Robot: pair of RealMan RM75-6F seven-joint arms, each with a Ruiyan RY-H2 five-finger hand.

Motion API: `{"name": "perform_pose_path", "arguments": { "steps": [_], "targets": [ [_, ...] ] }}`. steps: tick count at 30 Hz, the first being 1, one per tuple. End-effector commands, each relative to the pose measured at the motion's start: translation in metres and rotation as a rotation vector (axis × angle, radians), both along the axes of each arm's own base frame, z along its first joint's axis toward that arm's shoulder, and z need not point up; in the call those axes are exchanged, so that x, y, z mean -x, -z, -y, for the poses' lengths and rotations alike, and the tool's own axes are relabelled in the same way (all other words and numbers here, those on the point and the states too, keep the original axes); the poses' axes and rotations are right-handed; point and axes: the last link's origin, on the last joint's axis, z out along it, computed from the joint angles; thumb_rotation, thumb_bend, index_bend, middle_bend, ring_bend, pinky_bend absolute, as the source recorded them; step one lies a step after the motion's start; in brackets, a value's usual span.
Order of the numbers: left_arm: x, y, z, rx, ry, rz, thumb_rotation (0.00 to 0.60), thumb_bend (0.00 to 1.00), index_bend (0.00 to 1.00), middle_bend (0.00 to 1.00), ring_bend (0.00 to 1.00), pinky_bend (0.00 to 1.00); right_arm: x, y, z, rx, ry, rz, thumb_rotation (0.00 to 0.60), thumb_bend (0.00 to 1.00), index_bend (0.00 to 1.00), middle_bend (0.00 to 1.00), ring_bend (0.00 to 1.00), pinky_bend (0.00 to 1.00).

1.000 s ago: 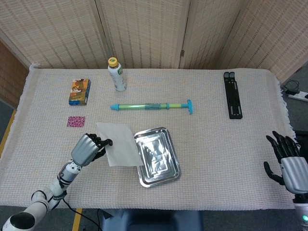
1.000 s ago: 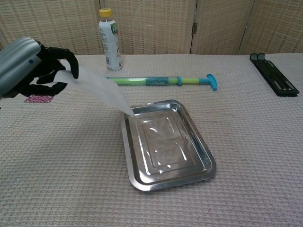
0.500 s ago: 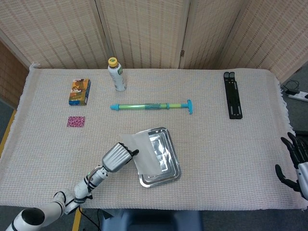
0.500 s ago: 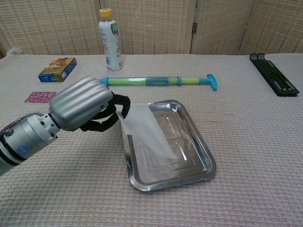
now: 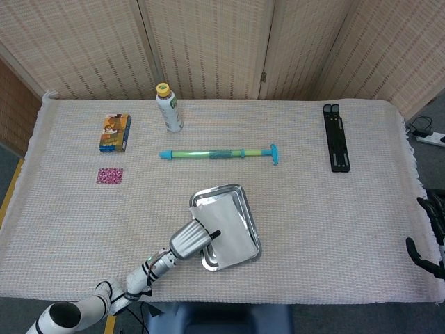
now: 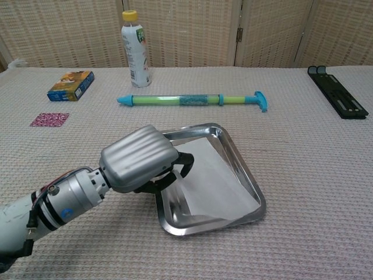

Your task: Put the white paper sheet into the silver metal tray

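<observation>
The white paper sheet (image 5: 231, 225) (image 6: 215, 178) lies over the inside of the silver metal tray (image 5: 243, 195) (image 6: 230, 140), covering most of its floor. My left hand (image 5: 190, 239) (image 6: 140, 158) is at the tray's near left rim and still pinches the sheet's left edge between thumb and finger. In the head view my right hand (image 5: 431, 236) shows only partly at the far right edge, away from the tray, its dark fingers apart and holding nothing.
A blue-green rod-shaped toy (image 5: 218, 153) (image 6: 192, 100) lies behind the tray. A bottle (image 5: 169, 108) (image 6: 134, 41), a small box (image 5: 115, 132) (image 6: 70, 85) and a pink patch (image 5: 110, 175) (image 6: 49, 119) sit at the back left. A black bar (image 5: 336, 137) (image 6: 340, 100) lies at the right.
My left hand moved right and toward the near edge, lowering the sheet from the air over the tray until it settled inside. My right hand slid further out of the head view.
</observation>
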Motion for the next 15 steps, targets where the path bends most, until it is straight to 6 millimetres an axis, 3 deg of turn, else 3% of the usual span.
{"name": "perform_pose_path", "arguments": {
  "steps": [1, 12, 15],
  "targets": [
    [-0.003, 0.004, -0.003, 0.000, -0.005, -0.008, 0.600, 0.63, 0.52, 1.00, 1.00, 1.00, 0.000, 0.000, 0.000, -0.002, -0.001, 0.000, 0.600, 0.51, 0.00, 0.00, 0.00, 0.00],
    [-0.005, 0.006, -0.018, -0.014, -0.049, -0.007, 0.600, 0.63, 0.49, 1.00, 1.00, 1.00, 0.002, -0.003, 0.000, -0.001, 0.003, 0.009, 0.600, 0.51, 0.00, 0.00, 0.00, 0.00],
    [-0.003, 0.006, -0.019, -0.019, -0.050, -0.014, 0.600, 0.57, 0.43, 1.00, 1.00, 1.00, 0.002, -0.004, -0.001, 0.002, 0.003, 0.010, 0.600, 0.51, 0.00, 0.00, 0.00, 0.00]
  ]
}}
